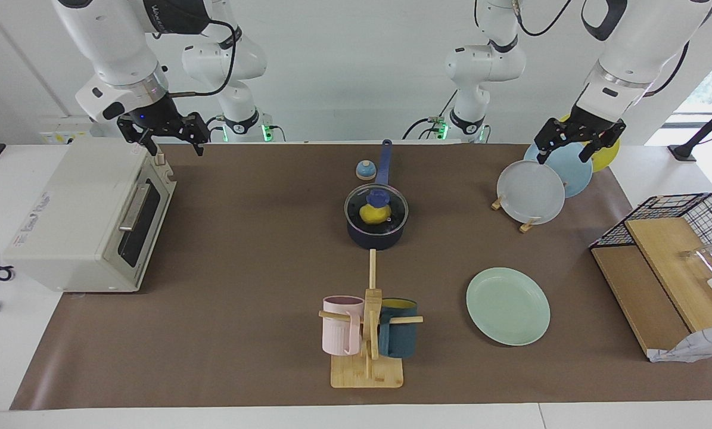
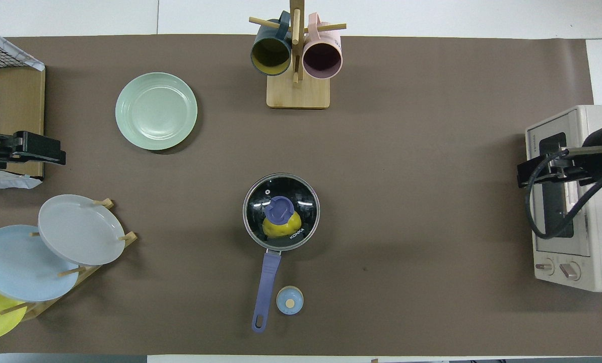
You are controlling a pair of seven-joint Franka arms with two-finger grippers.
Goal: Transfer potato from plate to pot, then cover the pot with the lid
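Overhead view, lid (image 2: 281,212) on pot (image 2: 265,290), potato (image 2: 282,228) inside, bell (image 2: 289,300) beside handle, both jaws open, empty.

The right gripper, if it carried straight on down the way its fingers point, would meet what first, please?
Probably the toaster oven: the right gripper hangs open, fingers pointing down, over the oven's top edge nearest the middle of the table. Depth is uncertain, so it might just miss and meet the table beside it.

Both arms are raised and drawn apart, one at each end of the table. The left gripper (image 1: 577,142) hangs with its fingers pointing down and spread apart, holding nothing. The right gripper (image 1: 171,138) hangs likewise, wrist angled, its two fingers parted wide and empty.
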